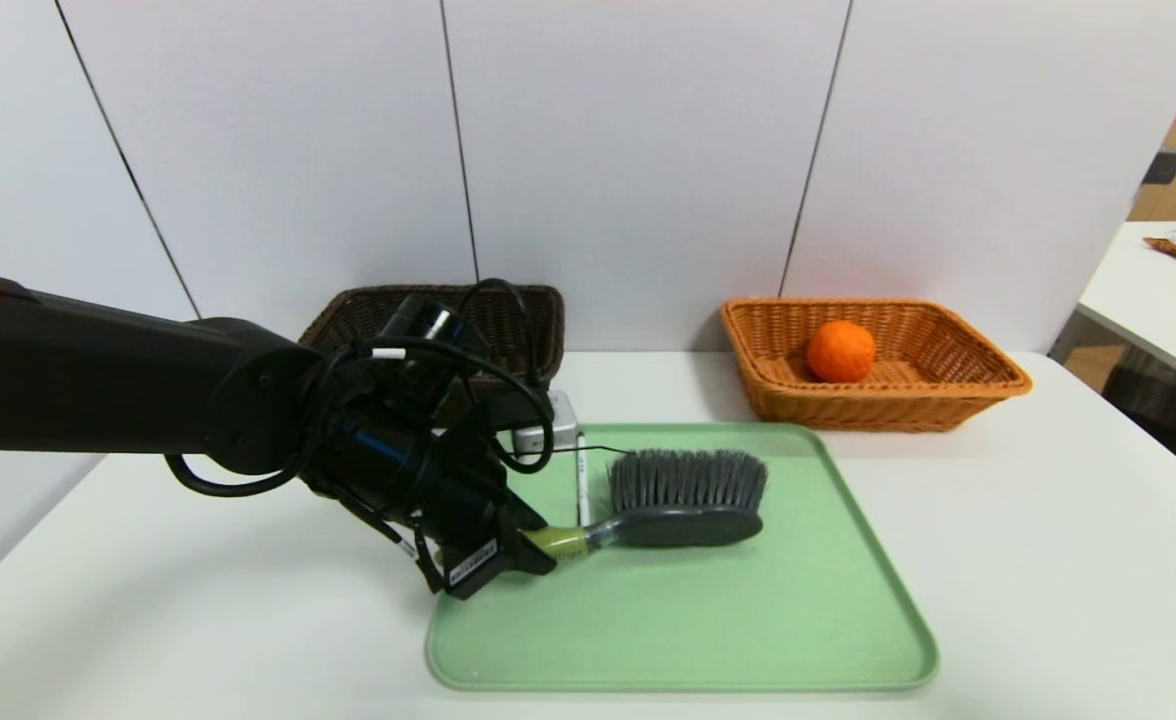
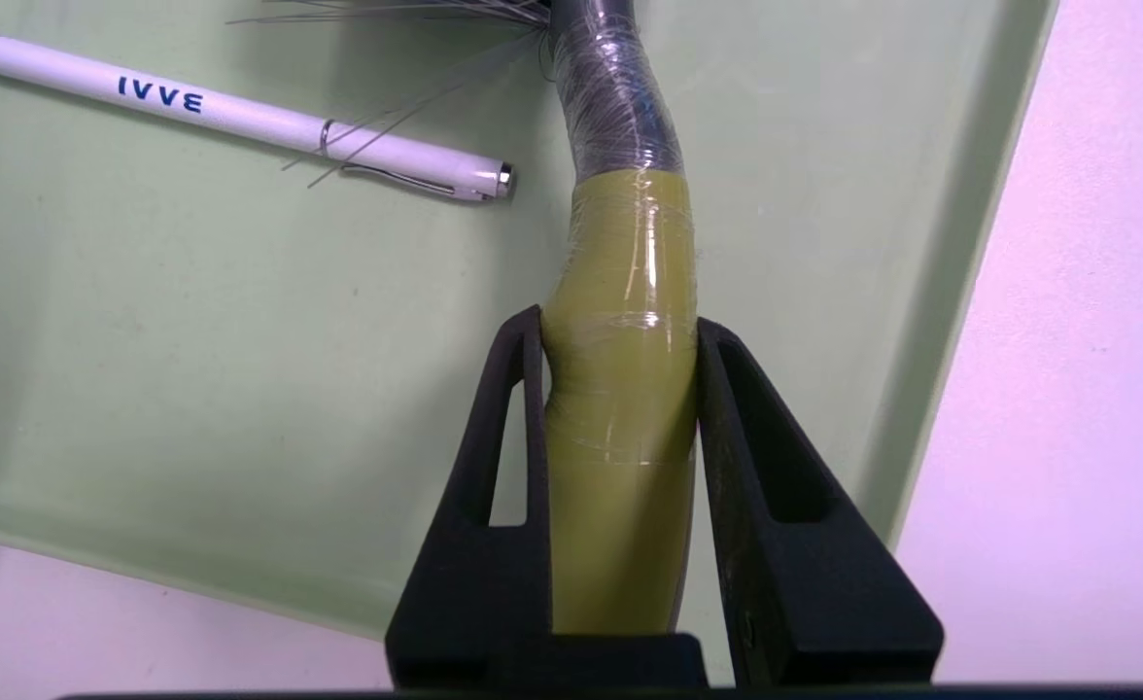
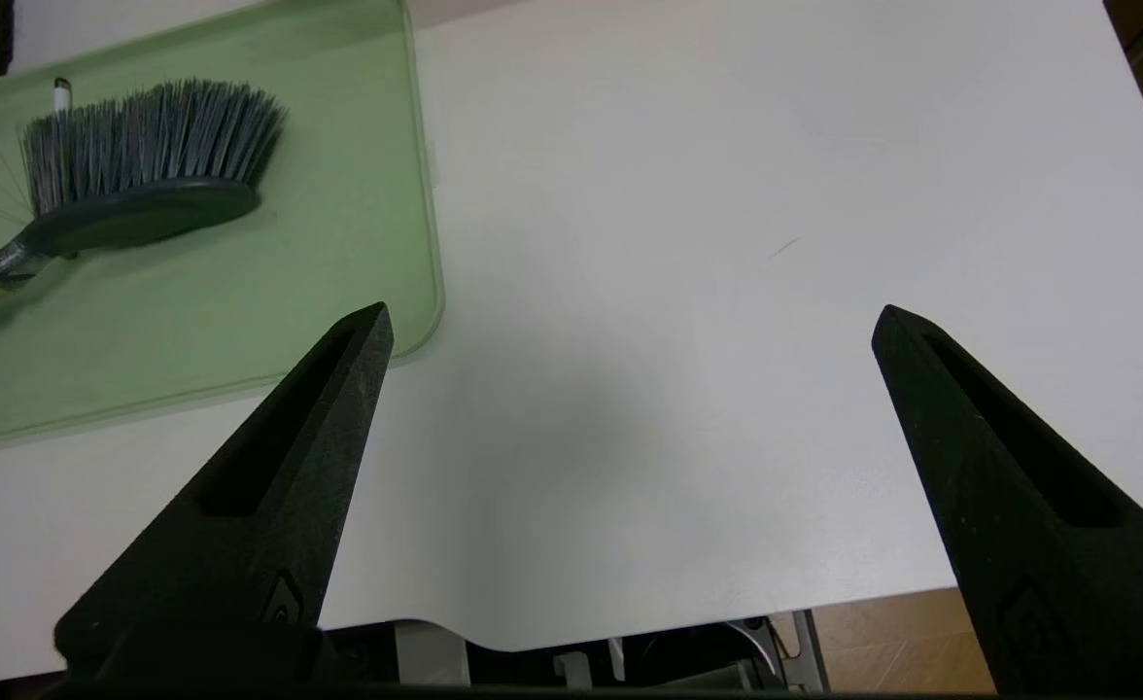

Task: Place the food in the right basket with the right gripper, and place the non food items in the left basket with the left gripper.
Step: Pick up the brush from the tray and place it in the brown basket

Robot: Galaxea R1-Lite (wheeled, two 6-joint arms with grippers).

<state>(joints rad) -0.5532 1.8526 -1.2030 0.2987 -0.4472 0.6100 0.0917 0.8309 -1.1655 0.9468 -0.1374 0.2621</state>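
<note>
The brush [image 1: 686, 498] is being held by its yellow-green handle end in the left claw [image 1: 533, 545], whose two black fingers [image 2: 518, 428] are being pressed against opposite sides of that handle. Its long axis is lying roughly level and crosswise over the green tray [image 1: 688, 610], with the head pointing toward the tray's right side and the grey bristles turned toward the tray's far edge. The handle is being shown wrapped in clear film, and its tail end is being hidden inside the claw. A white pen [image 2: 231, 115] is lying on the tray floor beside the brush neck, and the blue letters on it are being read as "IVVE" in the left wrist view; in the head view most of the pen is visible. Beyond the tray's far left corner the dark basket [image 1: 508, 315] is being partly blocked by the left arm. Beyond the far right corner the orange basket [image 1: 958, 385] is being occupied by an orange [image 1: 840, 351]. The right claw [image 3: 630, 321] is being kept wide apart, gripping nothing, above the white worktop [image 3: 727, 194] off the tray's right side.
</note>
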